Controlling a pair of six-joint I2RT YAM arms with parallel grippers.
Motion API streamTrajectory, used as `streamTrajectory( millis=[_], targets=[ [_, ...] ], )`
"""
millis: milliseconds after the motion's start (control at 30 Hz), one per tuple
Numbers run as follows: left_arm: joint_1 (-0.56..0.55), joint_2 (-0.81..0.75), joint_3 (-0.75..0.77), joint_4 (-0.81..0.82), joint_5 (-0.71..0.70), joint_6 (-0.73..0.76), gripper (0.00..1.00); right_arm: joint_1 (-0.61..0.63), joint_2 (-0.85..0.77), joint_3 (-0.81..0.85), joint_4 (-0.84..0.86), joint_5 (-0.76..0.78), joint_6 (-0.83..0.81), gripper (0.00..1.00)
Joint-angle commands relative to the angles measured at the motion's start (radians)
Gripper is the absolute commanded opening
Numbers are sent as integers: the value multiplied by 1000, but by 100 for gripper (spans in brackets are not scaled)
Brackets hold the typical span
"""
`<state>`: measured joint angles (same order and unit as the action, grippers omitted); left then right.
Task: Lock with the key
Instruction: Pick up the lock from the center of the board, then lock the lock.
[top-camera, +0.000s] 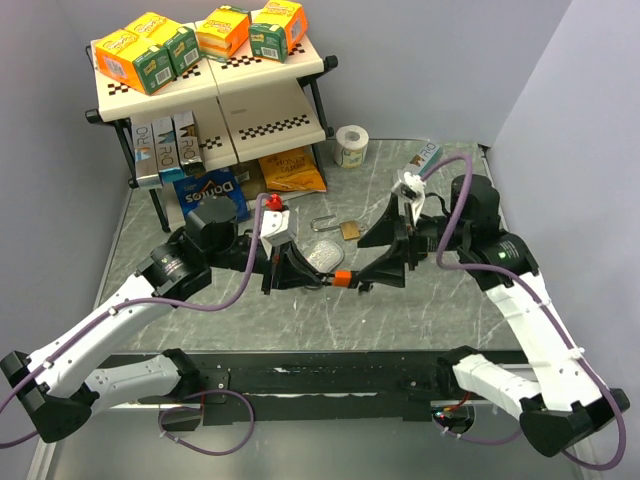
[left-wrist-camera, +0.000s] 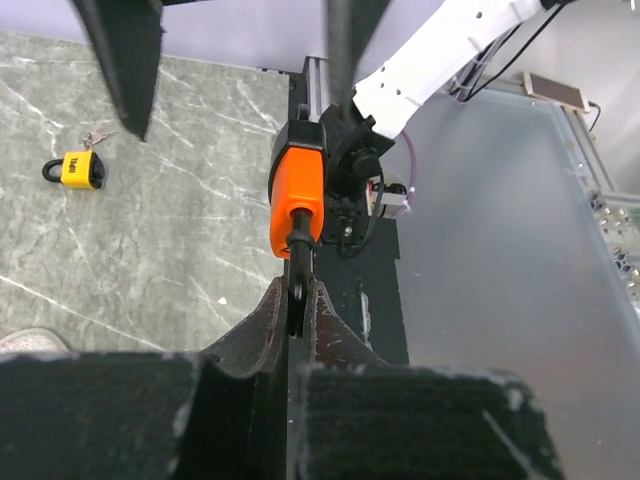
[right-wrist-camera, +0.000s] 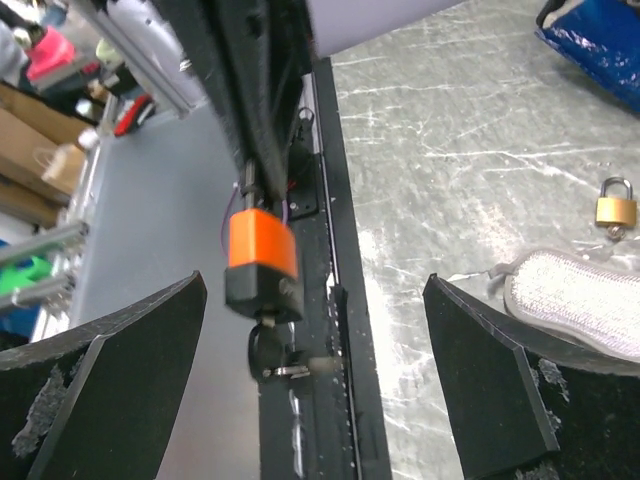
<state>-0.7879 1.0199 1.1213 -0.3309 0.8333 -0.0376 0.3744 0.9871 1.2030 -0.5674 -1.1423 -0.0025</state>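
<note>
The left fingers (left-wrist-camera: 272, 325) are closed on the black shackle (left-wrist-camera: 297, 285) of the orange padlock (left-wrist-camera: 297, 195) and hold it in the air above the worktop (top-camera: 420, 325). The padlock hangs over the middle part of the worktop, somewhat nearer to the near edge than to the far edge, and it lies almost level between the 2 arms. Its body points away from the left fingers, toward the right arm.

A key (right-wrist-camera: 268, 345) with a black head sits in the end of the padlock opposite to the shackle, and a small metal ring (right-wrist-camera: 297, 371) hangs from it. The right fingers (right-wrist-camera: 490, 370) are spread wide, 1 on each side of the padlock and the key. In the right wrist view neither of them touches the key or the padlock.

A second padlock, brass in colour (top-camera: 350, 229), lies on the worktop behind the held one, toward the far edge. Just beside it, on the near side, lies a flat grey pouch (top-camera: 325, 255). A white shelf rack (top-camera: 215, 85) with 2 levels stands at the far left corner and carries yellow and green boxes on top. A roll of tape (top-camera: 351, 146) stands near the far edge, to the right of the rack.
</note>
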Motion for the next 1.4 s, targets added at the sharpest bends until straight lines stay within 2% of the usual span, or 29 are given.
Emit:
streamTrajectory(
  millis=[0,167,267,367,400,467,600,800,867,1133,1367],
  targets=[
    [-1,-21,28,110,39,-62,1,27,-53,-3,-74,-40,-184,97],
    [-1,-6,35,144,49,-114,1,124,-48,18,-146,53,-300,91],
    [-1,0,35,165,49,-140,1,181,-45,17,-161,102,-346,82],
    [-1,0,28,176,53,-151,1,193,-42,21,-144,119,-338,63],
    [-1,-1,26,181,52,-156,1,196,-39,24,-135,124,-338,54],
    [-1,0,23,188,49,-157,1,204,-39,30,-123,131,-333,48],
    [-1,-1,15,214,47,-163,1,212,-24,36,-89,109,-291,24],
    [-4,-3,-23,286,59,-183,1,227,-4,32,-42,56,-235,11],
    [-8,-3,-32,302,56,-189,1,233,2,29,-22,38,-219,2],
    [-42,-1,-69,383,36,-203,1,261,36,32,43,-5,-130,0],
    [-111,22,-107,466,30,-286,1,262,53,23,201,24,-2,0]
  ],
)
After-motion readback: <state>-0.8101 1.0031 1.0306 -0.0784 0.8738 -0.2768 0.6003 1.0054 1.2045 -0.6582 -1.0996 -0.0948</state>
